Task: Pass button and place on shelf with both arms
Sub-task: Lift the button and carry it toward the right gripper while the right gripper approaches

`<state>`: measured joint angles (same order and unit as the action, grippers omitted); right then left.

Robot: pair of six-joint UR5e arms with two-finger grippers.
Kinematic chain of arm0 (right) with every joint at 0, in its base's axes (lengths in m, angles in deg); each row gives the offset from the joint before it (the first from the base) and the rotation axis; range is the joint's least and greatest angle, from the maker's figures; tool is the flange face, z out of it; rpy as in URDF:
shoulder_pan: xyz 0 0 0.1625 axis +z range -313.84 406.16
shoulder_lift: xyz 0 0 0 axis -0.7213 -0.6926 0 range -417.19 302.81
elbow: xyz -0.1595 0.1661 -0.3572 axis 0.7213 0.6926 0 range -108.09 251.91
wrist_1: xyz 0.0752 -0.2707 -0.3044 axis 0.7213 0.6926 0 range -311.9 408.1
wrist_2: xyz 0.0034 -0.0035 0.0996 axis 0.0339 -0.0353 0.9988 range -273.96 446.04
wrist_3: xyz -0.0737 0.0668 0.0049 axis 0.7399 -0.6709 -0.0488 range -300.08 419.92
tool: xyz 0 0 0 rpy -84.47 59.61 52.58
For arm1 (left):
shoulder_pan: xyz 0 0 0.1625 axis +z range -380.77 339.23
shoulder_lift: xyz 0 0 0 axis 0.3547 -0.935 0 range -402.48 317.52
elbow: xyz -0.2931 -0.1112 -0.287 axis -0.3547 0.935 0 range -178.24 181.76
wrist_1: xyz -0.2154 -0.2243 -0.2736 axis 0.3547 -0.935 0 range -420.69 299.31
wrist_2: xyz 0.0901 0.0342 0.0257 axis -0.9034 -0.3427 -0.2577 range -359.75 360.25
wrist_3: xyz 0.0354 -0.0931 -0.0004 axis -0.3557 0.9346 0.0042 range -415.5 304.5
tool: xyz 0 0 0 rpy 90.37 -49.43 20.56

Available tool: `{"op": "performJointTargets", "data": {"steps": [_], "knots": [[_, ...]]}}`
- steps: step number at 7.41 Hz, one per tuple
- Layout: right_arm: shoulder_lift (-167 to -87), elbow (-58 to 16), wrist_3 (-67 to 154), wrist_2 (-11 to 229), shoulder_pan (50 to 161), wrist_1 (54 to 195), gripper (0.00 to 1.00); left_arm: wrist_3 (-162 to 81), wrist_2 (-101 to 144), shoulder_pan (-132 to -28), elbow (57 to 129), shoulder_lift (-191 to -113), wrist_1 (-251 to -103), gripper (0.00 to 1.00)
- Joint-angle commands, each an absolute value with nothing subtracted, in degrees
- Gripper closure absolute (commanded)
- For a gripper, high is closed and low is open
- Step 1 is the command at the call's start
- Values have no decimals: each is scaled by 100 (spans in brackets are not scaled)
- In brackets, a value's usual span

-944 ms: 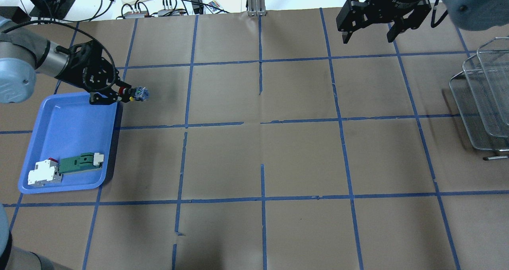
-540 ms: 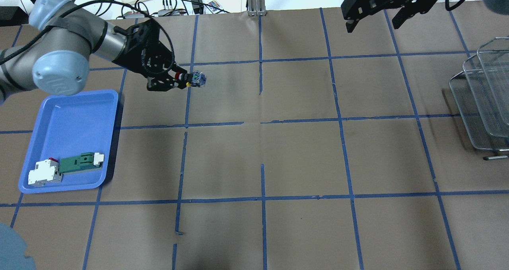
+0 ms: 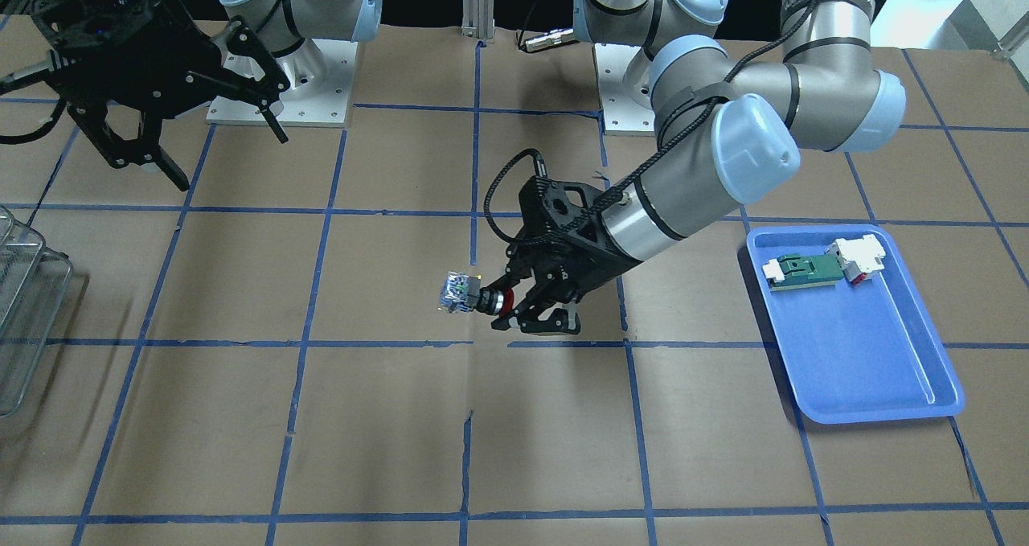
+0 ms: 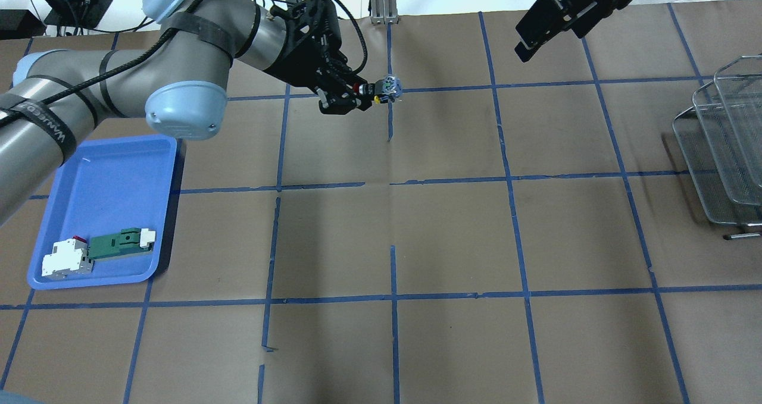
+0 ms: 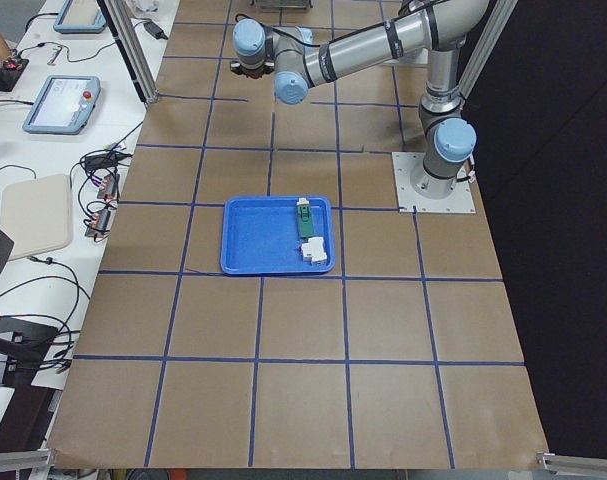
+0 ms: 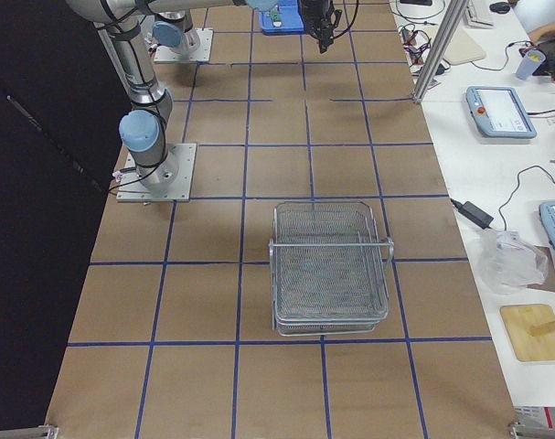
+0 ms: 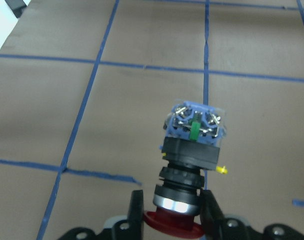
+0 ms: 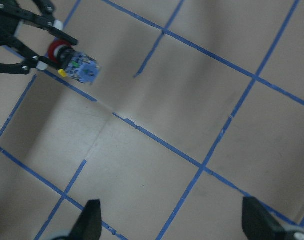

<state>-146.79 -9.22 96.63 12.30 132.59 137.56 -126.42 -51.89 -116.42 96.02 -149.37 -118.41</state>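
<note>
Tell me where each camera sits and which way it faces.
Front-facing: across the table, looking steeply down; left gripper, right gripper.
Overhead: high behind, looking forward and down; both grippers.
Left: table's left end, looking along it; left arm.
Right: table's right end, over the shelf; right arm.
Left wrist: along its fingers at the button.
Right wrist: down at the table; its fingertips.
Shared: both wrist views show the button.

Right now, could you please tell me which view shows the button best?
The left wrist view: the button is large and sharp, red cap held by the left gripper. Front-facing, overhead and right wrist views show it small; side views, barely.
</note>
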Motion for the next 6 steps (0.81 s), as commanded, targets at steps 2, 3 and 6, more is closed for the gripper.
{"op": "performJointTargets", "data": {"steps": [2, 3, 6], "knots": [[-14772, -1044, 12523, 2456, 12669, 13451, 0, -11687, -4935, -12245, 9055, -14944, -11870, 100], [-14780, -1210, 13749, 2669, 12554, 13354, 0, -11572, -4932, -12307, 9062, -14944, -11879, 100], [-14658, -1396, 15959, 2618, 12483, 13336, 0, -11352, -4906, -12526, 9158, -14830, -11862, 100]]}}
